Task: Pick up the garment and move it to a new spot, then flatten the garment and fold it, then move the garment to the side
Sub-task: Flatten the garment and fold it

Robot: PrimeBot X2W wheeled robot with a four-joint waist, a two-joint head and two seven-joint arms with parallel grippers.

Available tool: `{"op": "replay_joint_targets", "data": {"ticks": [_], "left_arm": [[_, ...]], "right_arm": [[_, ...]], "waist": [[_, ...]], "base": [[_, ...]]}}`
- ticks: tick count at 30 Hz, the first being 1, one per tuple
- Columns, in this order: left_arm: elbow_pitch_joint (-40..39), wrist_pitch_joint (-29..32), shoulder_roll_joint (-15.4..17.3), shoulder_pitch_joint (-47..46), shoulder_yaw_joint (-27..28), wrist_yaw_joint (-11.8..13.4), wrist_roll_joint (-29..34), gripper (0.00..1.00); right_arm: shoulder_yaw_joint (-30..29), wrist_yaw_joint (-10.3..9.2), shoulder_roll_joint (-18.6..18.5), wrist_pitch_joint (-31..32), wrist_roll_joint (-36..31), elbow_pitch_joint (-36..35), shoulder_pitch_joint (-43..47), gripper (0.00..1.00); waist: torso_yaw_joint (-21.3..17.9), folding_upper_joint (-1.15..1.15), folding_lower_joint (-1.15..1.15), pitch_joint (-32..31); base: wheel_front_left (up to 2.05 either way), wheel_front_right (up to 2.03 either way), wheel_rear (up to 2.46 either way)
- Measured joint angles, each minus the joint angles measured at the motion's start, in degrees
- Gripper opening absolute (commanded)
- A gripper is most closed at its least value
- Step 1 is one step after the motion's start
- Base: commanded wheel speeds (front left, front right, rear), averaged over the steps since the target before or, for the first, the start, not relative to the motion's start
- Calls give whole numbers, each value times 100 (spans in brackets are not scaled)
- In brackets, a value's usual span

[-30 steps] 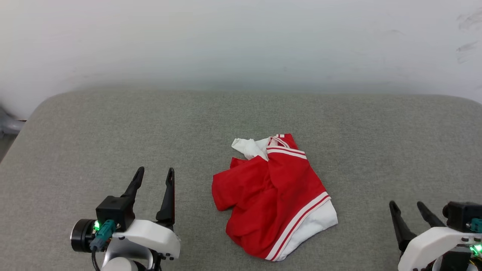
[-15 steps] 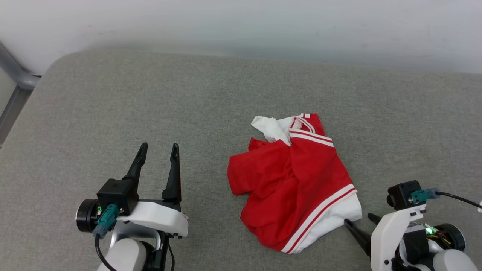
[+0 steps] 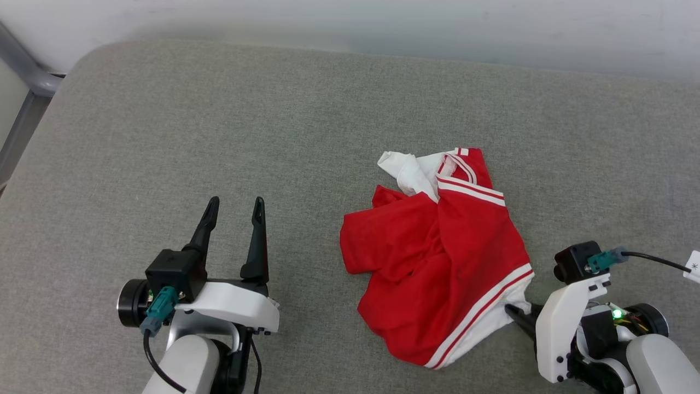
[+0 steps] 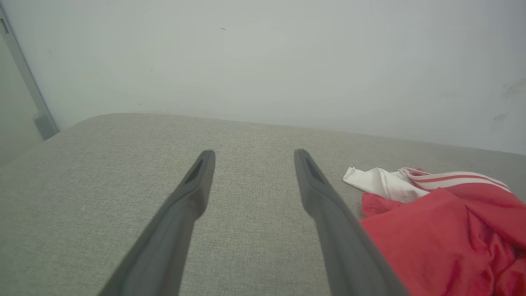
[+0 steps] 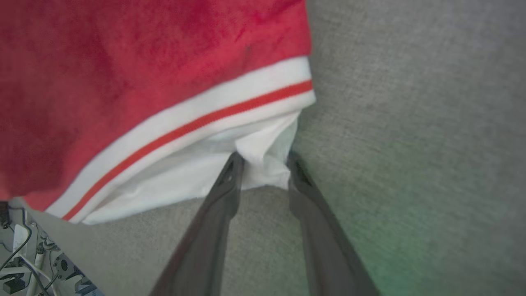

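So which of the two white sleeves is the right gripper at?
The near sleeve, below the long striped trim at the garment's near right corner; the right gripper's fingers straddle its edge. The other sleeve lies bunched at the far side, untouched.

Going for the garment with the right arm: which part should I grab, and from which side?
Take the white sleeve corner at the near right edge of the garment, coming in low from the robot's right. It juts past the striped trim as a loose flap on the cushion; the fingers of the right gripper stand either side of it.
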Motion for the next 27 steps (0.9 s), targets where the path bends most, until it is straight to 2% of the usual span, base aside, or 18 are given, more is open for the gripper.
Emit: {"op": "replay_joint_targets", "data": {"ticks": [7,13,17,21,27], "left_arm": [[80,-7,-18,2,55,-32,26,100],[110,-11,8,59,91,-52,31,100],[110,-15,32,125,102,-48,22,100],[80,-16,45,159,108,-25,18,100],[40,4,62,204,87,-1,0,100]], "right_arm": [[-15,5,-66,-178,127,-233,10,0],[-553,2,-259,-272,-96,-1000,9,0],[-1132,2,-311,-5,-305,-1551,55,0],[-1976,2,-214,359,-480,-1942,330,0],[-2994,1,297,786,-633,-1759,936,0]], "waist": [[-105,0,0,-79],[-310,0,0,-261],[-470,0,1,-369],[-611,0,0,-428],[-704,0,0,-398]], "base": [[0,0,0],[0,0,0],[0,0,0],[0,0,0],[0,0,0]]}}
